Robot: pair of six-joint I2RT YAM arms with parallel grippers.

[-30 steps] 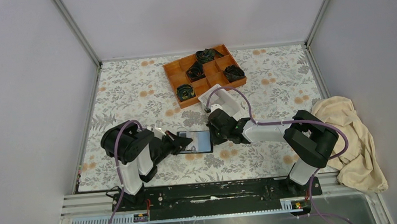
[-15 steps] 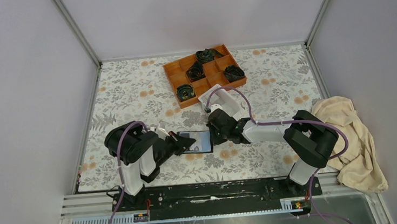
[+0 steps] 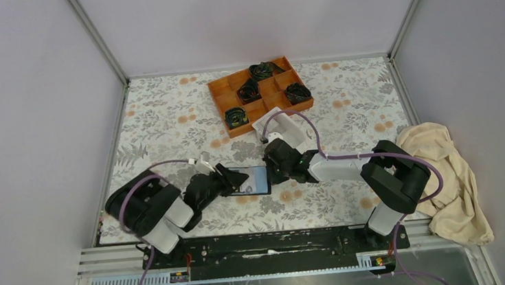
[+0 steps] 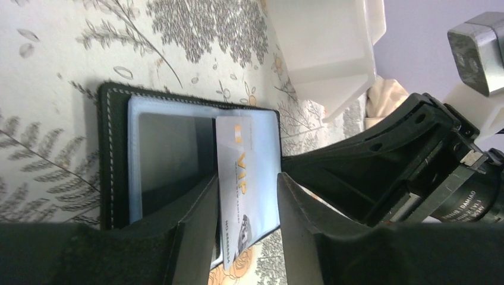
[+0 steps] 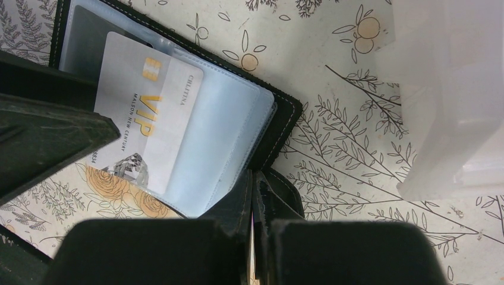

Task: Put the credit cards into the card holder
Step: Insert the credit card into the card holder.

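The black card holder (image 3: 253, 180) lies open on the flowered table, bluish pockets up; it also shows in the left wrist view (image 4: 113, 148) and the right wrist view (image 5: 279, 113). One pale credit card (image 4: 243, 172) marked VIP lies on its pockets, partly slid in, also in the right wrist view (image 5: 139, 119). My left gripper (image 3: 234, 180) is at the holder's left side, and in its own view (image 4: 246, 177) its jaws stand apart with the card between them. My right gripper (image 3: 271, 170) is shut on the holder's black flap (image 5: 254, 178). No other cards show.
A white open-top box (image 3: 283, 127) stands just behind the right gripper, also in the wrist views (image 4: 324, 41) (image 5: 451, 89). An orange compartment tray (image 3: 259, 93) with dark items sits at the back. A beige cloth (image 3: 445, 174) lies at the right edge.
The left arm's elbow has swung left and down toward the near edge, while its gripper stays at the holder. The right arm and the holder have not moved.
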